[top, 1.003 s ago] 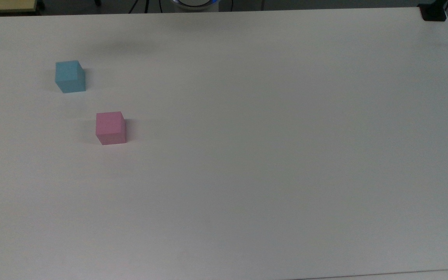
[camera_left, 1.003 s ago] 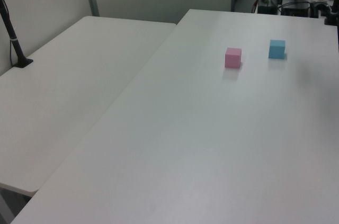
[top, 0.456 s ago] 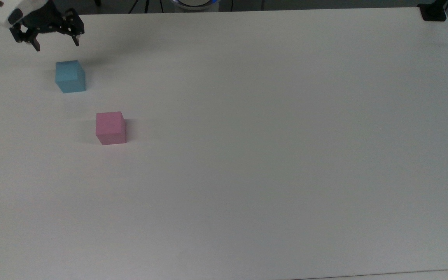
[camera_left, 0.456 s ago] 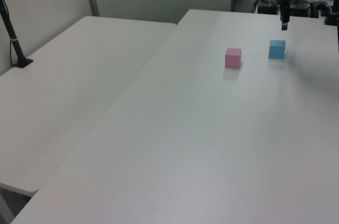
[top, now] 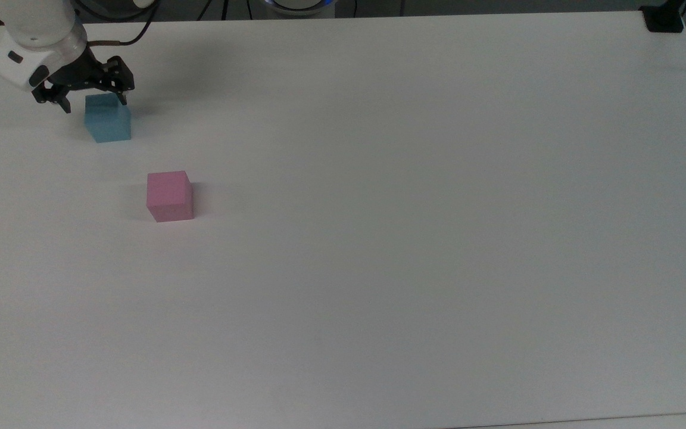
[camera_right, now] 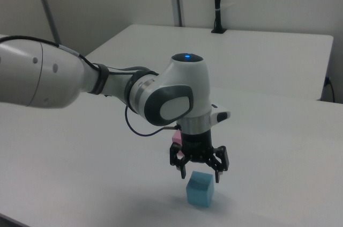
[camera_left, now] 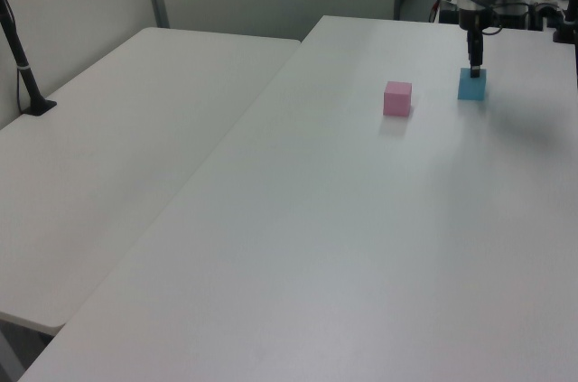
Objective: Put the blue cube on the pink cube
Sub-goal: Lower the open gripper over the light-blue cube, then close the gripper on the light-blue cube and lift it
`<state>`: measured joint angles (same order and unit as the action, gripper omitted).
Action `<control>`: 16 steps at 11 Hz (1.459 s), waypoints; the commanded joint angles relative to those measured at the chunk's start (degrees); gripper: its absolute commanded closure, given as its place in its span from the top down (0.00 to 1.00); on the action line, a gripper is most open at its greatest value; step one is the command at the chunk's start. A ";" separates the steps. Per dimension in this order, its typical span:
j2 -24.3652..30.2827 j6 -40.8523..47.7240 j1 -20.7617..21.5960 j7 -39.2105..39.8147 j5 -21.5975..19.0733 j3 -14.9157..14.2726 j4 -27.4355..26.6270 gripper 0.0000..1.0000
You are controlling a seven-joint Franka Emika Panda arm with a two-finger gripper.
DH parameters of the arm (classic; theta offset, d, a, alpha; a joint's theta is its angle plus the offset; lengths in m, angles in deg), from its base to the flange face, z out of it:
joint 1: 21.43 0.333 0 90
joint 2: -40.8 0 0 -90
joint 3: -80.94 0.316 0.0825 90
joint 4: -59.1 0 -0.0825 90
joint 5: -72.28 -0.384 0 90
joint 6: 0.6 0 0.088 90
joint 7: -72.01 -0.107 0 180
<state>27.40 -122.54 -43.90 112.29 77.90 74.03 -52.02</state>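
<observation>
1. Nearest in the top view: small pastel-pink matte cube (top: pixel 170 196), flat on the white matte tabletop (top: pixel 414 214), nothing on it, nothing touching it. Seen as well in the left view (camera_left: pixel 397 98), to the left view's left of the other cube and apart from it.
2. Farther back, toward the top view's upper left: small light-blue matte cube (top: pixel 108 118), also flat on the tabletop, near the pink one but not touching.
3. Right over it: black two-finger gripper (top: pixel 94 102) on the white arm, fingers spread wide, empty, tips straddling the blue cube's top edges in the right view (camera_right: pixel 199 174) with a slight gap above (camera_right: pixel 200 188).
4. Step in hand, judged: approach for the pick; nothing grasped yet, stacking not begun.
5. Next move, judged: lower straight down until the fingers flank two opposite faces, then close squarely; afterwards lift and carry toward the pink cube.
</observation>
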 commanded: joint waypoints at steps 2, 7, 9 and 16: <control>-1.71 -0.84 0.06 0.33 0.88 -0.47 -1.64 1.00; 0.74 9.38 0.15 -2.84 -0.08 -0.38 2.10 0.34; 1.01 20.03 0.50 -3.10 -3.57 -0.12 10.53 0.34; -2.23 20.19 7.43 -13.45 -11.69 1.11 21.11 0.34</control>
<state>28.06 -100.01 -39.80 104.86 66.76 75.28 -33.52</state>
